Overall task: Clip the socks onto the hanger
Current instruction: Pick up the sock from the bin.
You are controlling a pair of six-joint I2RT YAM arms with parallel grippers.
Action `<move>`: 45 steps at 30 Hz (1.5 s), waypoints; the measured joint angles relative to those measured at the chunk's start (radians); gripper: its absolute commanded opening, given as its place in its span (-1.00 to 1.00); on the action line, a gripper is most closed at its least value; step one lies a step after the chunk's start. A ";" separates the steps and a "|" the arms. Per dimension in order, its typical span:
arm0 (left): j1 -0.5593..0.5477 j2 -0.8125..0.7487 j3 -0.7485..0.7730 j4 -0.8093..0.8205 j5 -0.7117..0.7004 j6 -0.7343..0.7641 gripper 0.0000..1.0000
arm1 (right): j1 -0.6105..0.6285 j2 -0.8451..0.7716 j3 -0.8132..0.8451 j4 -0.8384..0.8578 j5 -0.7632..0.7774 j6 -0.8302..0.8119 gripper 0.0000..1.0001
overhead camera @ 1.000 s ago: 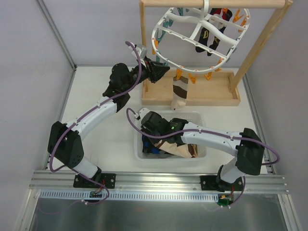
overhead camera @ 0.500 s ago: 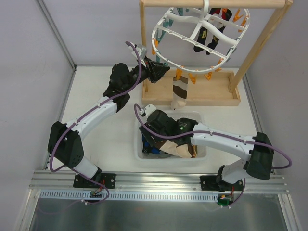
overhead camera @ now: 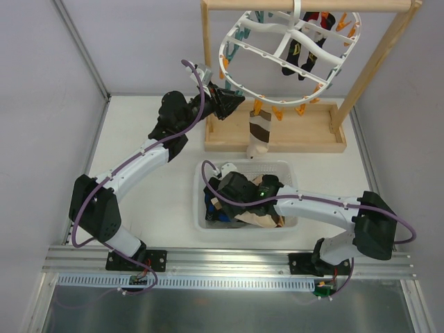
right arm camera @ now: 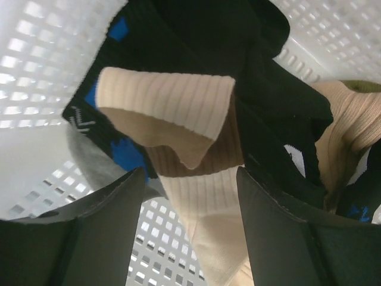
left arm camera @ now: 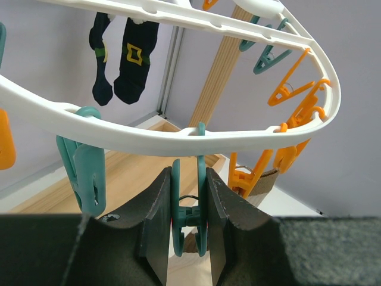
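Note:
The hanger (overhead camera: 223, 52) is a white oval ring hung from a wooden frame, rimmed with orange and teal pegs. My left gripper (overhead camera: 232, 99) reaches up to its near rim (left arm camera: 178, 136) and is shut on a teal peg (left arm camera: 189, 208), squeezing its handles. A tan, brown and white sock (overhead camera: 258, 135) hangs from an orange peg just to the right. Dark socks (left arm camera: 122, 56) hang at the far side. My right gripper (right arm camera: 189, 176) is down in the basket, open, its fingers either side of a banded sock (right arm camera: 172, 98) lying on the pile.
The white perforated basket (overhead camera: 277, 164) holds several socks, black, blue-patterned and tan. The wooden frame's base (overhead camera: 305, 135) lies just behind the basket, with an upright post (overhead camera: 206, 55) close to my left gripper. A metal rail runs along the near edge.
My right gripper has opened and dropped lower into the basket over the banded sock. The left arm has not moved and still pinches the teal peg.

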 measured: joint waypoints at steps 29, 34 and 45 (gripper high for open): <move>0.000 0.000 0.000 -0.011 -0.009 0.031 -1.00 | -0.030 -0.136 0.002 0.174 -0.126 0.009 -0.99; 0.000 0.000 0.000 -0.011 -0.012 0.033 -1.00 | -0.016 -0.142 0.038 0.184 -0.216 0.003 -0.99; 0.000 0.000 0.000 -0.021 -0.027 0.042 -1.00 | 0.008 0.029 0.163 0.181 -0.370 -0.046 -0.99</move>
